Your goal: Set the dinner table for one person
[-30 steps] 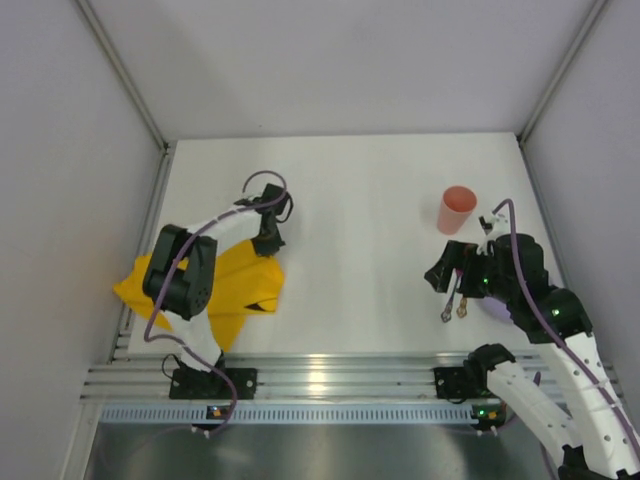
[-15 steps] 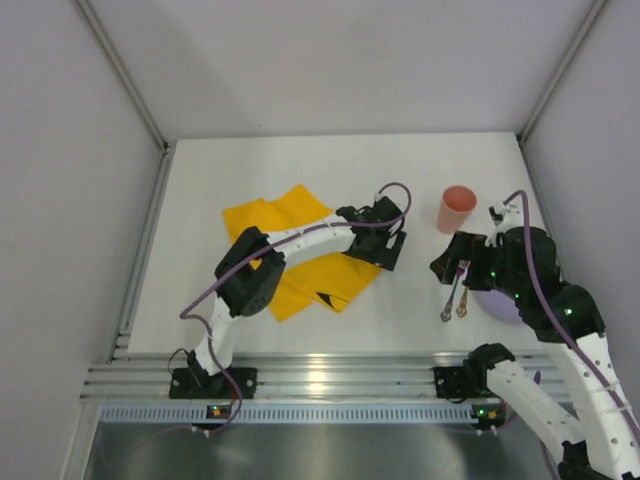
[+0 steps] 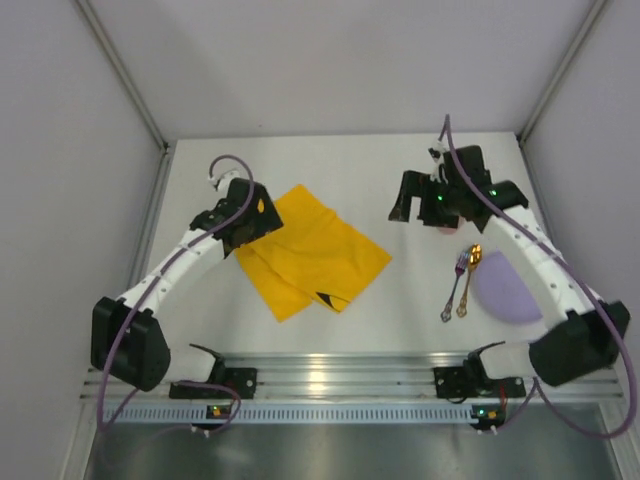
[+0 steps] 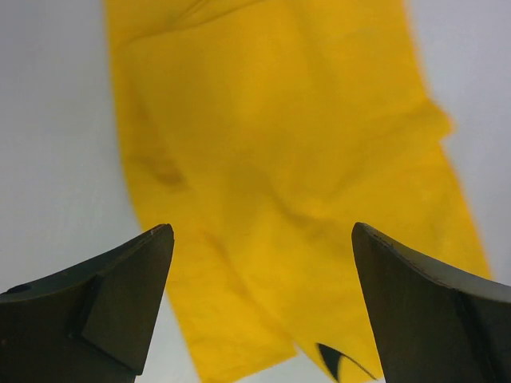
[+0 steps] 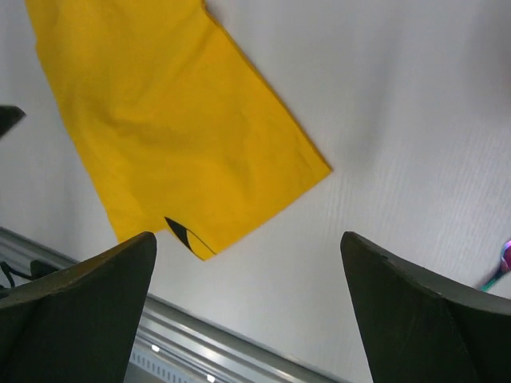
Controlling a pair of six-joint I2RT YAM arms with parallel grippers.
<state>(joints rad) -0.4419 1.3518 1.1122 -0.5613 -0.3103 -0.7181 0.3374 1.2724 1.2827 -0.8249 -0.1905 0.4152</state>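
Note:
The white dinner table (image 3: 340,165) carries a yellow cloth placemat (image 3: 312,252), lying partly folded and slanted left of centre, with a black mark at its near corner. My left gripper (image 3: 258,222) hovers open at the mat's far left corner. In the left wrist view the mat (image 4: 279,159) fills the space under the open gripper (image 4: 262,239), which holds nothing. My right gripper (image 3: 408,208) hangs open above bare table right of the mat, and its wrist view shows the mat (image 5: 176,128) beyond the gripper (image 5: 247,239). A fork (image 3: 455,285) and gold spoon (image 3: 468,280) lie beside a lilac plate (image 3: 508,290).
A sliver of a pink cup (image 3: 444,228) shows under the right arm, the rest hidden. An aluminium rail (image 3: 320,378) runs along the near edge. Grey walls enclose the table on the left, right and back.
The left gripper has opened, left the mat on the table and drawn back left. The right arm has swung away from the cutlery toward the far side, over the cup.

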